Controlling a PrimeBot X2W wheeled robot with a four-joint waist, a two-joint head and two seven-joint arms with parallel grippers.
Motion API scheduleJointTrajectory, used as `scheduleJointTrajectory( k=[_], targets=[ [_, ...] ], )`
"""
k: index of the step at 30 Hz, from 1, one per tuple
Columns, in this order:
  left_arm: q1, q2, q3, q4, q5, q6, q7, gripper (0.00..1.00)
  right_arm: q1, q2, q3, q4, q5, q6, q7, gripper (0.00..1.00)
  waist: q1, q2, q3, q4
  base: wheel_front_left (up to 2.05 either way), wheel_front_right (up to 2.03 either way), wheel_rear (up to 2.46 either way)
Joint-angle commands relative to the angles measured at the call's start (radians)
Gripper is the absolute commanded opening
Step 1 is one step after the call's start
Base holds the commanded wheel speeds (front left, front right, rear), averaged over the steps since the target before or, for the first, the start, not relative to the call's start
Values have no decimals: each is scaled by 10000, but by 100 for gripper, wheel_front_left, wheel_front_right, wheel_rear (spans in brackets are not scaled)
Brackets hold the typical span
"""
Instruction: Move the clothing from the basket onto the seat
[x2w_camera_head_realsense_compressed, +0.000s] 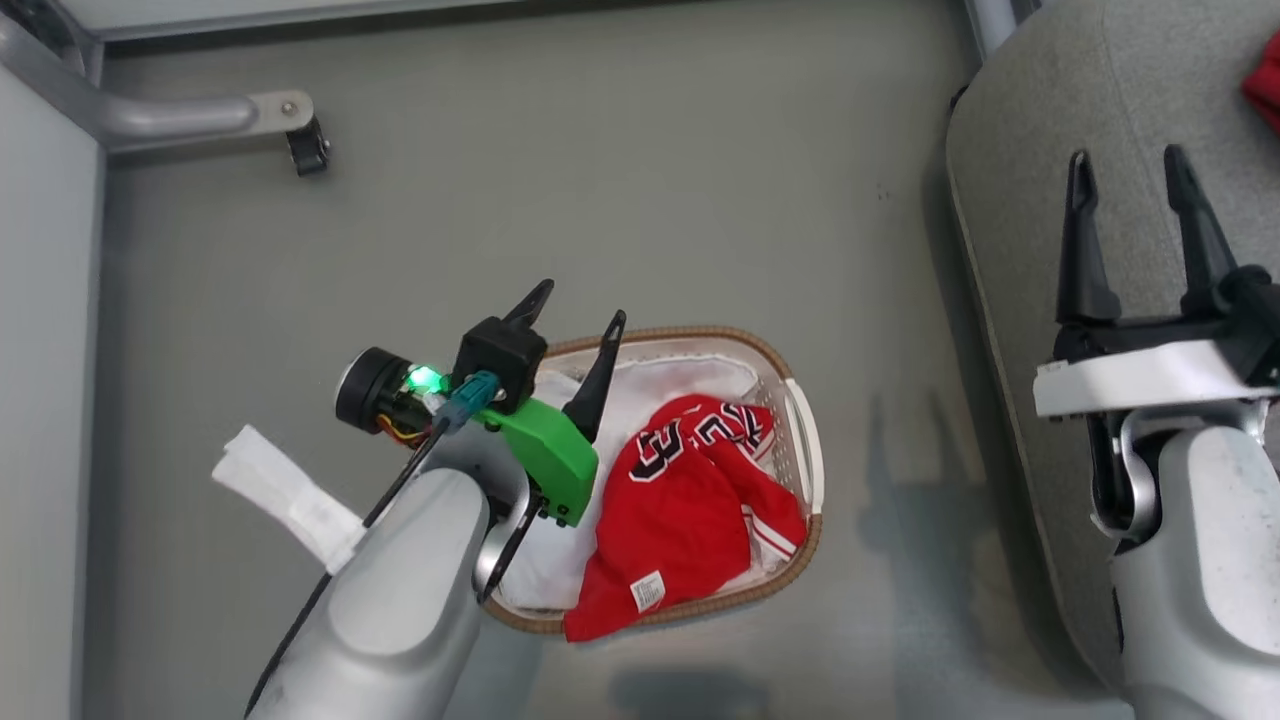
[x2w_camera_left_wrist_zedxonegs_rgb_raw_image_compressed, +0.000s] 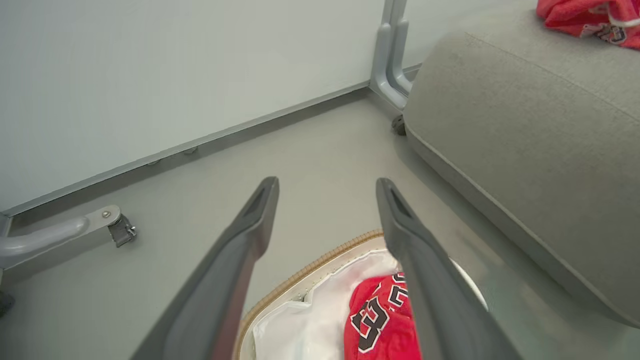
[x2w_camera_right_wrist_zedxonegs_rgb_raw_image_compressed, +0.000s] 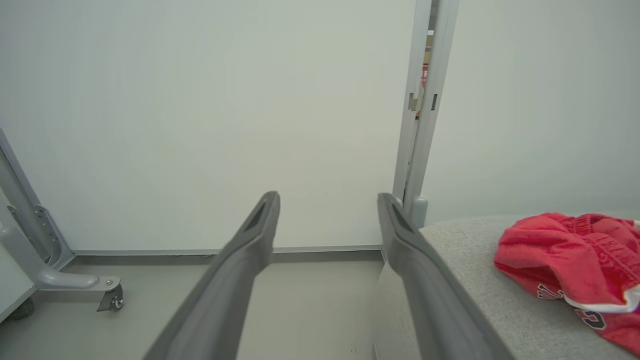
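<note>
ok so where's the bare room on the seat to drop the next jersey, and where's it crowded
The seat is bare from its edge facing the basket across to the red garment lying at its far right side; that spot is crowded. The floor between basket and seat is bare too. The basket itself is full: red jersey over white sheet.

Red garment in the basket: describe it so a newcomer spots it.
Beside the grey fabric seat, an oval white plastic basket with a brown woven rim stands on the floor. Inside, on a plain white sheet, lies the red garment with black-and-white lettering; the other red garment lies on the seat.
</note>
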Motion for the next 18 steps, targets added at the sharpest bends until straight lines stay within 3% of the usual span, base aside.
scheduleJointTrajectory(
  k=[1,11,18],
  targets=[
    [-552,9,-256,449,132,-33,-4,100,-344,-33,31,-168,44,-10,-20,100,-1,0,1920,-667,0,0,0],
    [-2245,-44,-2398,3421,132,-101,338,100,-1463,-24,542,-979,655,-10,-20,100,-1,0,3803,-1877,0,0,0],
    [-3265,-47,-3133,4785,90,-106,338,100,-1752,-25,948,-1485,1140,-10,-20,100,-1,0,4776,-2379,0,0,0]
  ],
)
